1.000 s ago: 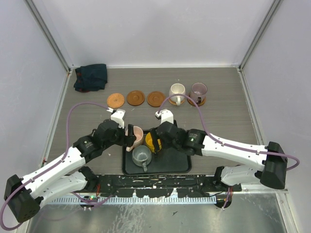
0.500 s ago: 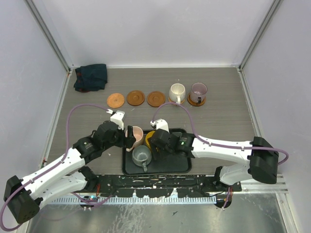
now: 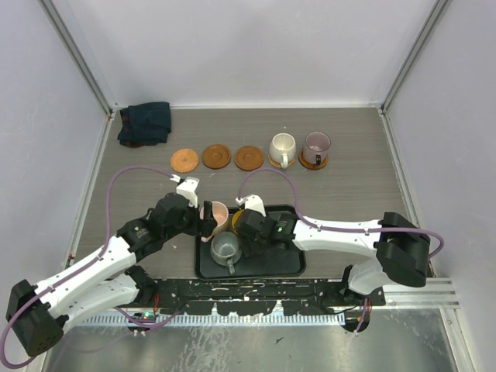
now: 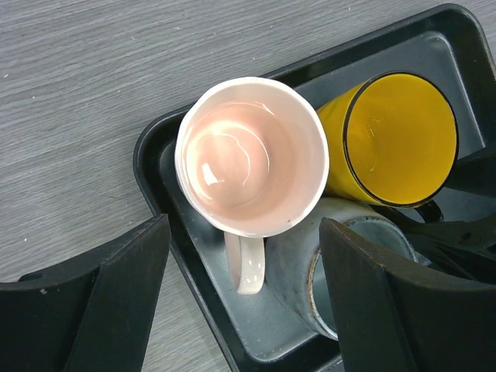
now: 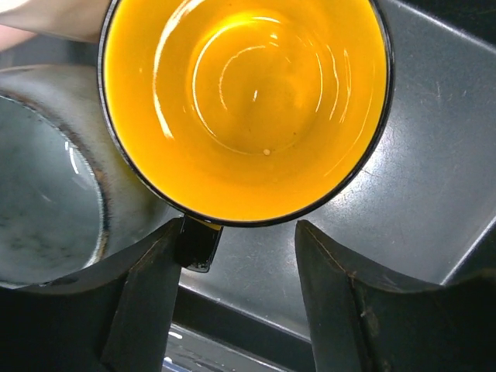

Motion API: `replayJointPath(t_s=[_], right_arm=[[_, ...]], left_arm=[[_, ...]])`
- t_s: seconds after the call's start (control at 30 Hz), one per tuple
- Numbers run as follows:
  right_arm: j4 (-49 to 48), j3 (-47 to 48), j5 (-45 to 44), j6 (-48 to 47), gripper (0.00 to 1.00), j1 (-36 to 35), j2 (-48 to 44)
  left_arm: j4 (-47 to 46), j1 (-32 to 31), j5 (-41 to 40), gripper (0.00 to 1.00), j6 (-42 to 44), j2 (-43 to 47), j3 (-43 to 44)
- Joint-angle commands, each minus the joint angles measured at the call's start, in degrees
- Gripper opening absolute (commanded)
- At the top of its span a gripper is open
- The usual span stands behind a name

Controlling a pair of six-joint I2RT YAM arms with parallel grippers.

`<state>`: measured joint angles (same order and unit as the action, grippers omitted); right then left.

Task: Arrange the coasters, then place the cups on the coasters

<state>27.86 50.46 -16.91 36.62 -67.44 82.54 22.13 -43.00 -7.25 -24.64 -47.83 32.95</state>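
Right gripper (image 5: pixel 232 298): fingers apart, nothing pinched. The yellow cup (image 5: pixel 248 101) stands upright on the far side of the tray (image 5: pixel 403 201), straight ahead of my fingertips. Its dark handle (image 5: pixel 198 242) points back at me and sits in the gap, hard by one finger; I cannot tell if they touch. The grey cup (image 5: pixel 39 194) crowds the yellow one on its near-left side.

Left gripper (image 4: pixel 244 298): fingers spread, holding nothing. The pink cup (image 4: pixel 252 155) is upright in the tray's far-left corner. Its handle points toward my gap and is clear of both fingers.

Far row: three bare coasters (image 3: pixel 216 156) on the left, then the cream cup (image 3: pixel 282 147) and the mauve cup (image 3: pixel 316 145) on the right, each on a coaster.

Judgement: my right arm is the nearer one to the yellow cup, and the handle lines up with my finger gap. Closing there should take the handle or the wall beside it. The bare coaster next to the cream cup (image 3: pixel 249 157) lies almost straight beyond. Risk: the grey cup gets nudged on lift.
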Motion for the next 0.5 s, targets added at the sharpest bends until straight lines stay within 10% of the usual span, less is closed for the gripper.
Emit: replayJointPath(t_s=[0.0,0.47], right_arm=[[0.03,-0.54,-2.70,2.39,0.62,-0.33,-0.12],[0.85,0.24,-4.42,1.89,0.58,-0.33,-0.55]], left_arm=[[-2.60,0.31,0.64,0.79,-0.22,-0.06,0.16],[-3.67,0.31,1.01,0.79,-0.76,-1.21,0.04]])
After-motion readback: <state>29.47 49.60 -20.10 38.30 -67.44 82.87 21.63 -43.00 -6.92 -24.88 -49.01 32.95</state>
